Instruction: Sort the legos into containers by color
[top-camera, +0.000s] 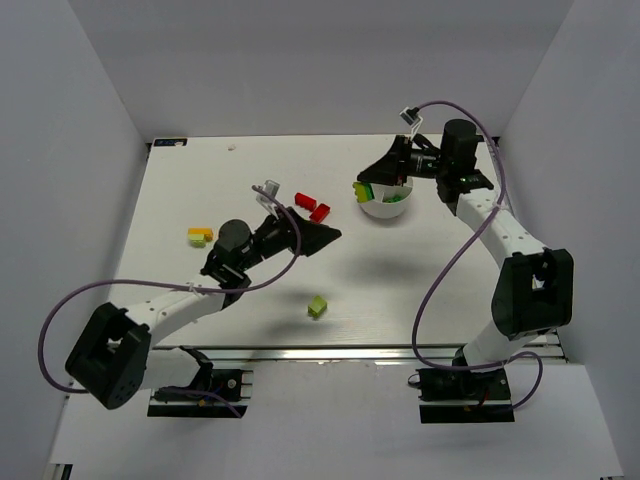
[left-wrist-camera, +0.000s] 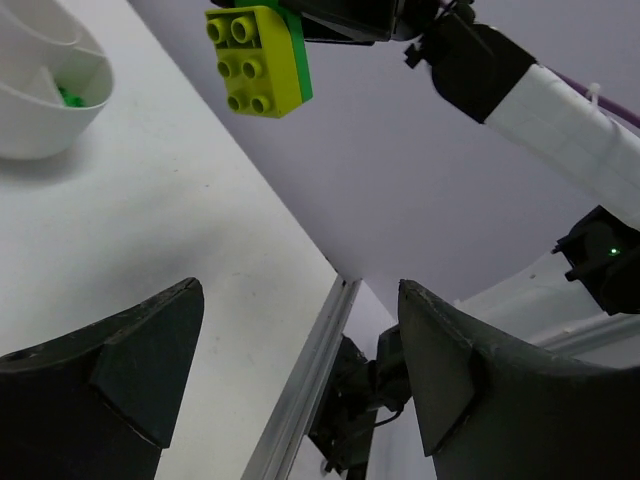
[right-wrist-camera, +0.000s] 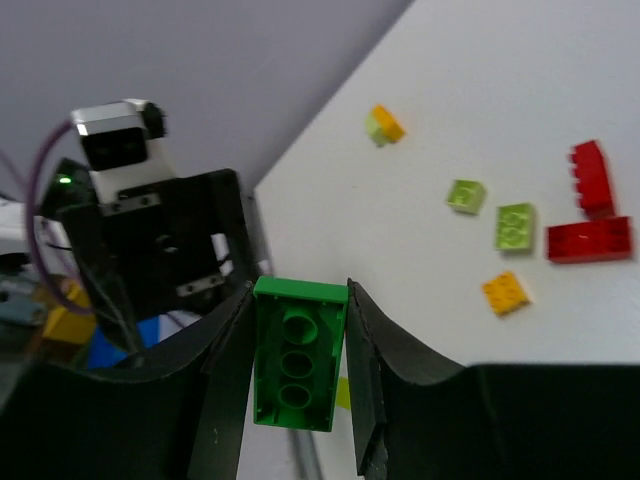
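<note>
My right gripper (right-wrist-camera: 298, 290) is shut on a dark green lego (right-wrist-camera: 298, 353), seen from its hollow underside. In the left wrist view the same piece shows a yellow-green lego (left-wrist-camera: 255, 60) stuck to the green one. From above, my right gripper (top-camera: 368, 188) holds it at the left rim of the white dish (top-camera: 385, 210), whose containers hold something green (left-wrist-camera: 68, 97). My left gripper (top-camera: 318, 238) hangs over the table's middle, open with nothing between its fingers (left-wrist-camera: 150, 370). Red legos (top-camera: 305, 201) lie just beyond it.
Loose on the table are a yellow-and-orange lego (top-camera: 200, 236), a yellow-green one (top-camera: 317, 307), a second red one (top-camera: 320, 212), and, in the right wrist view, an orange one (right-wrist-camera: 505, 293) and two yellow-green ones (right-wrist-camera: 515, 226). The near table edge (left-wrist-camera: 300, 400) is a metal rail.
</note>
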